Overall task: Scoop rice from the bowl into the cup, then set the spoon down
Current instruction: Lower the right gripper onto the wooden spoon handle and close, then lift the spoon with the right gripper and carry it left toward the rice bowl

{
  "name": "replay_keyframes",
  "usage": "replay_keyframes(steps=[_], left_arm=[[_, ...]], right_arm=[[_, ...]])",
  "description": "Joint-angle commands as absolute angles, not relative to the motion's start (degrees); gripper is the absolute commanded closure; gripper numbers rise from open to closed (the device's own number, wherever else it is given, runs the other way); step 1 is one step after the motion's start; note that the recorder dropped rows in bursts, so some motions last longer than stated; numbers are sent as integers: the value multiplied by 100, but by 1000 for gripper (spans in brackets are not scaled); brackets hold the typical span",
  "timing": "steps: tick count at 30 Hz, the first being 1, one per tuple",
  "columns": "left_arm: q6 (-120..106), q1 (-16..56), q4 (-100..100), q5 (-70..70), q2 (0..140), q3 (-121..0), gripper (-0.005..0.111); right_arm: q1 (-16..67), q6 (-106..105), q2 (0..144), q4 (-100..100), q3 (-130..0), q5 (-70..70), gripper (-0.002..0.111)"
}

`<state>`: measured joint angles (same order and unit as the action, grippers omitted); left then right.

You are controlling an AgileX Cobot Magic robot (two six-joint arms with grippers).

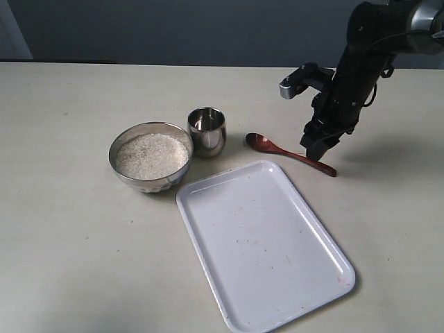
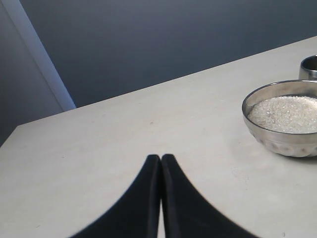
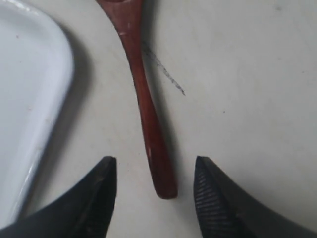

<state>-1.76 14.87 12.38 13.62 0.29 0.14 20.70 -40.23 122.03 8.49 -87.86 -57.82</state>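
Observation:
The wide steel bowl (image 1: 150,157) holds white rice (image 1: 152,155) left of centre; it also shows in the left wrist view as bowl (image 2: 282,134) with rice (image 2: 285,113). The small steel cup (image 1: 207,130) stands just right of it, and its edge (image 2: 309,67) peeks in. The reddish-brown wooden spoon (image 1: 288,153) lies flat on the table right of the cup, head toward the cup. My right gripper (image 1: 317,149) hovers open over the handle's end, and the spoon's handle (image 3: 148,109) runs between its fingers (image 3: 210,183). My left gripper (image 2: 161,159) is shut, empty, over bare table.
A white rectangular tray (image 1: 263,243) lies empty in front of the spoon and bowl; its rounded rim (image 3: 44,99) lies close beside the spoon handle. A dark scuff mark (image 3: 163,69) crosses the tabletop next to the spoon. The table's far edge meets a dark wall.

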Motion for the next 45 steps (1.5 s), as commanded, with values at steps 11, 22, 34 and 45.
replay_keyframes(steps=[11,22,34,45], left_arm=[[-150,1545,1229,1344,0,0,106],[-150,1545,1229,1344,0,0,106],[-150,1545,1229,1344,0,0,106],[-150,1545,1229,1344,0,0,106]], right_arm=[[2076,-4044,12498,623,-8826,-5720,61],[2076,-4023,12595,648,-8826,-5693,61],[2363,-4023,12842,480,-8826,-5682,61],[2363,-3966,12855,179,-8826,-5860,91]])
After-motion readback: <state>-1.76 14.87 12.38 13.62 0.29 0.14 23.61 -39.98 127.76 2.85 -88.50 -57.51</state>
